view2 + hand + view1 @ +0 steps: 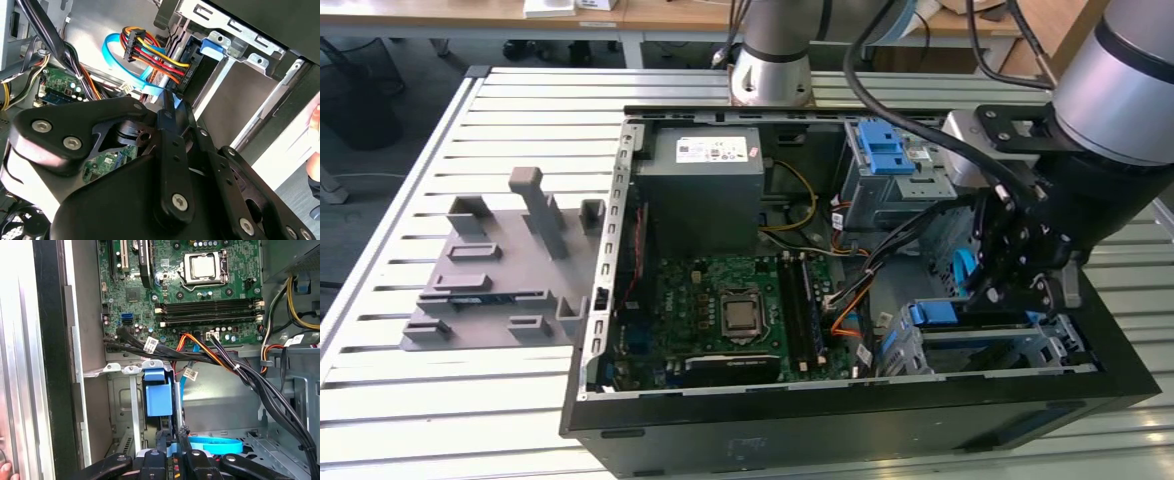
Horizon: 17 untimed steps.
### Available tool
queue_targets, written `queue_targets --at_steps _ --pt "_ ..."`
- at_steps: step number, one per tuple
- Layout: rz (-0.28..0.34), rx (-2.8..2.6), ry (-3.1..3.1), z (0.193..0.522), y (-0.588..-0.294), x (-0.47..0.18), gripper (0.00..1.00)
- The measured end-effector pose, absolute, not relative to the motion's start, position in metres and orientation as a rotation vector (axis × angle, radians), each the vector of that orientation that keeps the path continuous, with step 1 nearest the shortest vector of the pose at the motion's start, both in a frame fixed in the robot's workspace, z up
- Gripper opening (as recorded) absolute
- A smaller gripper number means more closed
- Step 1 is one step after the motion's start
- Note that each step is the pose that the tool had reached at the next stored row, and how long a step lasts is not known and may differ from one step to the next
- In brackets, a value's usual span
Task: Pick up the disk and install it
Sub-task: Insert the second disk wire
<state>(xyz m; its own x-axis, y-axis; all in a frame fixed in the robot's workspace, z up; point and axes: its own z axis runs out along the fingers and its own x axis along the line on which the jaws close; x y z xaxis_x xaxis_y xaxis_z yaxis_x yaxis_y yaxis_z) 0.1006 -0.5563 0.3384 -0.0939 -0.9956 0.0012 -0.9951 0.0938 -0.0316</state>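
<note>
**The disk sits in its metal cage, with the pincer right at it**

In the exterior view, a grey plastic holder (494,270) lies far to the exterior view's left on the table (400,400), which is made of long metal strips. It is right beside the computer case.

Next comes the open black computer case (854,425). Inside it, a big grey power box (707,190) with a white sticker sits at the far end. The green board (734,310) lies flat beside it, nearer the camera, with a shiny square chip in its middle.

Further to the exterior view's right stands a metal cage with a light-blue latch (887,150) on top. A bunch of coloured wires (847,310) runs between the green board and the drive cage (1041,345).

The robot arm (1134,90) comes in from the exterior view's right and reaches down into the case. Its gripper (1014,295) is low inside, just above the drive cage.

The disk (934,312) is in that cage, in the near corner of the case. In the first wrist view, the disk (157,392) stands on its edge in the slot, and its blue bracket is the part that shows. The gripper (171,437) is right at the end of the disk. A light-blue flat cable (215,444) curls just beside it.

I cannot tell if the pincer is squeezing the disk or has let go.
</note>
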Motion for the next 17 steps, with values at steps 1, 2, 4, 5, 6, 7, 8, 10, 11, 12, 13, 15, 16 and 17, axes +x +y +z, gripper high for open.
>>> queue_targets --at_steps 1,2,4,5,6,7,8,10,11,12,13,15,16,17 --pt "-0.038 -2.101 2.308 0.3391 -0.5563 0.1006 0.24" --pt "-0.038 -2.101 2.308 0.3397 -0.5563 0.1006 0.24" --pt "-0.038 -2.101 2.308 0.3413 -0.5563 0.1006 0.24" --pt "-0.038 -2.101 2.308 0.3423 -0.5563 0.1006 0.24" --pt "-0.038 -2.101 2.308 0.3428 -0.5563 0.1006 0.24" --pt "-0.037 -2.101 2.308 0.3431 -0.5563 0.1006 0.22" --pt "-0.037 -2.101 2.308 0.3432 -0.5563 0.1006 0.16" --pt "-0.037 -2.101 2.308 0.3433 -0.5563 0.1007 0.11" --pt "-0.038 -2.101 2.308 0.3432 -0.5563 0.1007 0.11" --pt "-0.038 -2.101 2.308 0.3425 -0.5563 0.1007 0.11" --pt "-0.038 -2.101 2.308 0.3417 -0.5563 0.1008 0.11" --pt "-0.038 -2.101 2.308 0.3399 -0.5563 0.1013 0.11" --pt "-0.038 -2.101 2.308 0.3390 -0.5563 0.1016 0.11" --pt "-0.038 -2.101 2.308 0.3381 -0.5563 0.1020 0.11"
